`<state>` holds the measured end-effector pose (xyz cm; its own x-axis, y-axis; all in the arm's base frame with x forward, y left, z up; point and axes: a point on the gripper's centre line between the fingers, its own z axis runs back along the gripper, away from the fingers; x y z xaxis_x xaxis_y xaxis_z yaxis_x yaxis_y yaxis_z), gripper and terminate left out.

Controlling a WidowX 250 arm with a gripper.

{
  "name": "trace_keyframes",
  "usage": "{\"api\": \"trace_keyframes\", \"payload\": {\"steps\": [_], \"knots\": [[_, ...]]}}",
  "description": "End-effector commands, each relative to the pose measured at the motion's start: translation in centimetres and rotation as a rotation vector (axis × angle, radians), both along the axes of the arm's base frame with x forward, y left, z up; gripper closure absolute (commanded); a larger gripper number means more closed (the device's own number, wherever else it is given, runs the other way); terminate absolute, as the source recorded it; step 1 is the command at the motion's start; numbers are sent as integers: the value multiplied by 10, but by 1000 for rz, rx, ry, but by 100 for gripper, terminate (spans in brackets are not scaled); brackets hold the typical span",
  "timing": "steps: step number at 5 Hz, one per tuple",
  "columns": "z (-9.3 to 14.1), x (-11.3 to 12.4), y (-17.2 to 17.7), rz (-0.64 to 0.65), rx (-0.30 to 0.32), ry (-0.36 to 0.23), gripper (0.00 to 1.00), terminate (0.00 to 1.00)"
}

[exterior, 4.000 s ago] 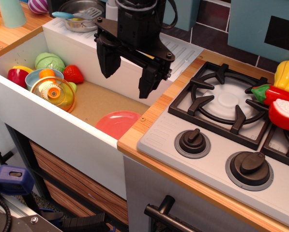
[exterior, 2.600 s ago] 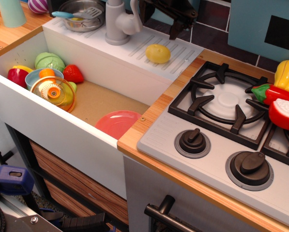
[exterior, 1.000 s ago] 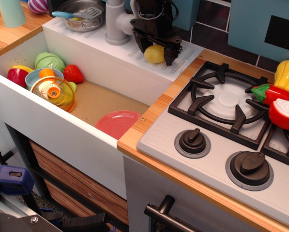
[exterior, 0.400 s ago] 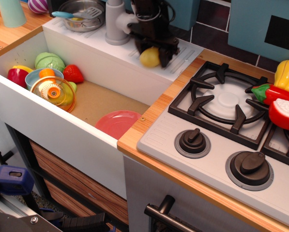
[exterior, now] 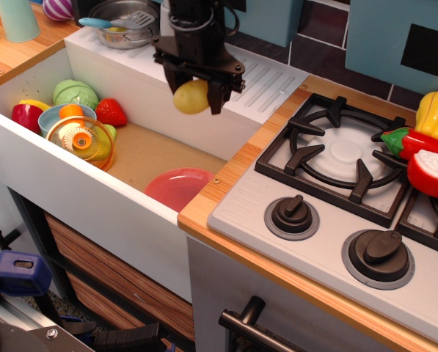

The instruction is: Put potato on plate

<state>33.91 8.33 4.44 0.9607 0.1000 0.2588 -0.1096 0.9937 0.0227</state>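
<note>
My black gripper (exterior: 195,94) is shut on the pale-yellow potato (exterior: 190,97) and holds it in the air over the sink's back wall, just off the ribbed drainboard. The coral-pink plate (exterior: 179,186) lies flat on the sink floor at the front right corner, below and a little nearer than the potato. The plate's right part is hidden by the wooden counter edge.
An orange transparent lid (exterior: 82,141), a blue bowl with an orange ball (exterior: 70,112), a green cabbage (exterior: 75,93) and a strawberry (exterior: 111,111) crowd the sink's left end. The stove (exterior: 343,176) with pepper toys (exterior: 428,147) stands at the right. A pot (exterior: 120,22) sits behind the sink.
My gripper closed on the potato on the drainboard, lifted it and carried it left and forward, off the drainboard toward the sink.
</note>
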Motion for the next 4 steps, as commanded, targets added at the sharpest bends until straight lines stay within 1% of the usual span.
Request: {"api": "trace_keyframes", "payload": {"steps": [1, 2, 3, 4], "knots": [[-4, -10, 6, -6, -43, -30, 100, 0], [-18, -11, 6, -12, -63, -34, 100, 0], [-32, -11, 8, -66, -101, 36, 100, 0], [-43, -8, 10, -67, -122, 35, 100, 0]]}}
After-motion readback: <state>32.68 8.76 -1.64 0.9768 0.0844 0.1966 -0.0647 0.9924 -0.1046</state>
